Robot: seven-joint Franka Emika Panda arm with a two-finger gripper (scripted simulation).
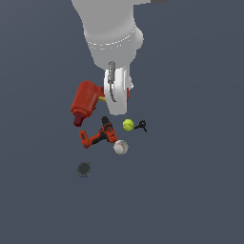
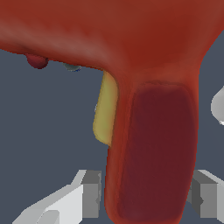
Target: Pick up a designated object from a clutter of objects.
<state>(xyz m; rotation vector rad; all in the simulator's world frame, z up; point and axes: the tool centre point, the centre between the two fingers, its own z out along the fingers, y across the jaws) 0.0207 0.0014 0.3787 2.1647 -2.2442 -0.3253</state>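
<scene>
The designated object (image 1: 86,102) is a chunky all-red tool with a maroon tip, at the upper left of the clutter in the exterior view. Its handle and yellow trigger (image 2: 105,109) point toward my gripper (image 1: 116,106). In the wrist view the red body fills the frame and the maroon-faced handle (image 2: 153,148) runs down between my two fingers (image 2: 91,197), which stand open on either side of it. My gripper (image 2: 146,199) is open around that handle. My hand hides the fingertips in the exterior view.
The clutter of objects lies just below the tool in the exterior view: an orange-and-black drill (image 1: 97,136), a yellow-green tennis ball (image 1: 127,125), a white baseball (image 1: 120,147) and a tiny black clamp (image 1: 141,126). A dark round spot (image 1: 84,169) marks the floor.
</scene>
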